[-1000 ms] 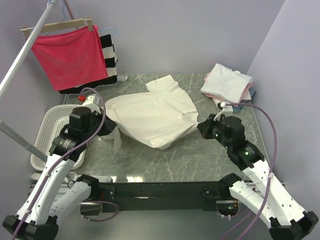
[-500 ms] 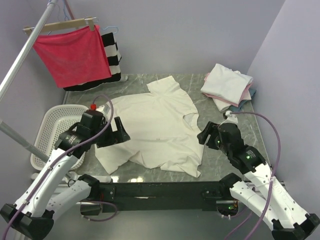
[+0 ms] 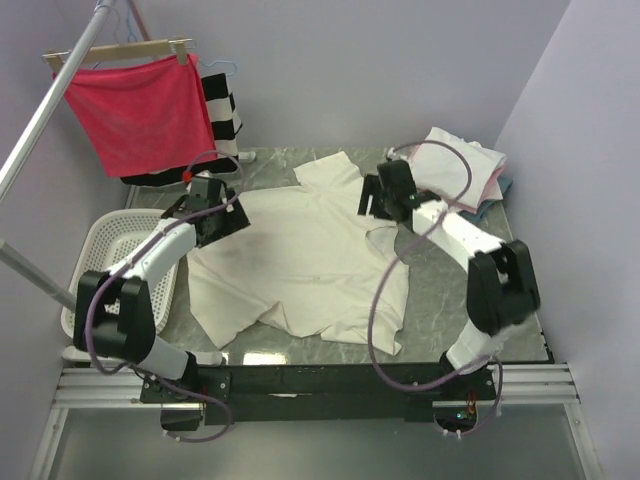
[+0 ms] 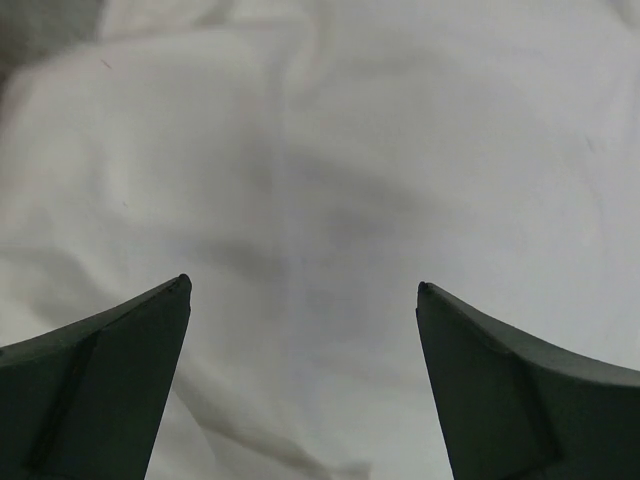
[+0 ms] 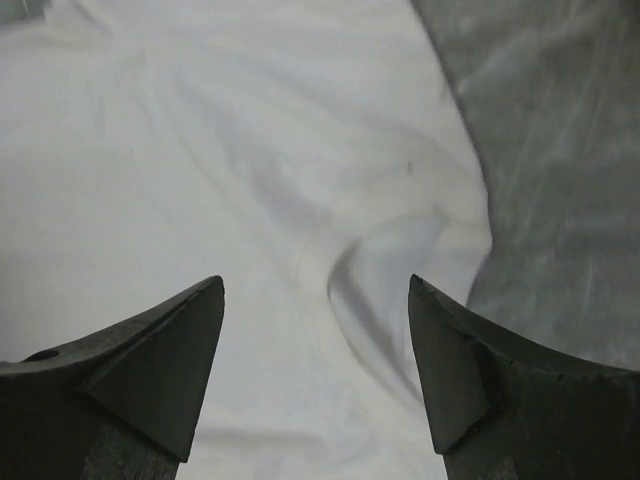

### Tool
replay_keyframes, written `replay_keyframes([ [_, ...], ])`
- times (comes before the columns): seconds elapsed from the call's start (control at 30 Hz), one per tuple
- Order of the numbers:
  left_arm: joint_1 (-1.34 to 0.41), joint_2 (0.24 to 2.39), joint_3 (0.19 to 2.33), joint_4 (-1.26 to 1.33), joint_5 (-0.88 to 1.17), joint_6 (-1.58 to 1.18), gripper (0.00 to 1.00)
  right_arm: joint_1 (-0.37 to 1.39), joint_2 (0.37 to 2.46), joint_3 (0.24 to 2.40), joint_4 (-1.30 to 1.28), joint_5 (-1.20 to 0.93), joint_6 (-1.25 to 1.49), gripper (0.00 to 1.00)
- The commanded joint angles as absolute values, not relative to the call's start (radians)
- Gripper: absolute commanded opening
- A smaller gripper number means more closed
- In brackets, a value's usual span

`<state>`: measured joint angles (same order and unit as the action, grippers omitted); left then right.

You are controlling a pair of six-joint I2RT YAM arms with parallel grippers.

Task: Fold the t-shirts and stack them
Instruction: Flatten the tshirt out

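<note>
A cream t-shirt [image 3: 300, 262] lies spread out on the marble table [image 3: 450, 290], its near hem rumpled. My left gripper [image 3: 228, 218] hovers open over the shirt's far left edge. In the left wrist view only white fabric [image 4: 330, 150] shows between its dark fingers [image 4: 110, 385], and the left gripper [image 4: 303, 287] holds nothing. My right gripper [image 3: 368, 203] is open above the shirt's far right shoulder. In the right wrist view the right gripper [image 5: 315, 282] stands over a raised crease [image 5: 370, 270] near the cloth's edge. Folded t-shirts [image 3: 455, 165] are stacked at the back right.
A white plastic basket [image 3: 110, 262] sits at the table's left edge. Behind it a red cloth [image 3: 135, 110] hangs on a hanger beside a black-and-white striped garment [image 3: 226, 108]. A slanted metal pole [image 3: 45, 105] crosses the left side. Bare marble [image 5: 560, 150] lies right of the shirt.
The bunched shirt was drawn toward the near edge and dropped flat. Both grippers opened and let it go. Both arms then reached out to the shirt's far side.
</note>
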<state>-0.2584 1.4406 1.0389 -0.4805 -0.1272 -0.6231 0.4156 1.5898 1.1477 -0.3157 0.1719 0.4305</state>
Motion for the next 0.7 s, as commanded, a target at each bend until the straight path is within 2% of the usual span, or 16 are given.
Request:
replay_keyframes([
  [0.0,-0.158,1.555,1.116,-0.267,-0.170,-0.609,1.00,0.307,1.820,1.456,-0.268,0.054,0.360,0.79],
  [0.07,-0.135,1.609,1.155,-0.244,-0.189,-0.604,1.00,0.272,1.893,1.514,-0.232,-0.039,0.331,0.80],
  [0.13,-0.117,1.686,1.215,-0.235,-0.184,-0.601,0.99,0.255,2.030,1.687,-0.290,-0.130,0.296,0.81],
  [0.2,-0.110,1.750,1.259,-0.235,-0.187,-0.598,1.00,0.245,2.188,1.893,-0.400,-0.132,0.275,0.81],
  [0.3,-0.095,1.793,1.264,-0.213,-0.181,-0.609,1.00,0.236,2.354,2.100,-0.480,-0.212,0.227,0.81],
  [0.67,-0.038,1.842,1.207,-0.173,-0.160,-0.597,0.99,0.186,2.580,2.410,-0.570,-0.318,0.215,0.89],
])
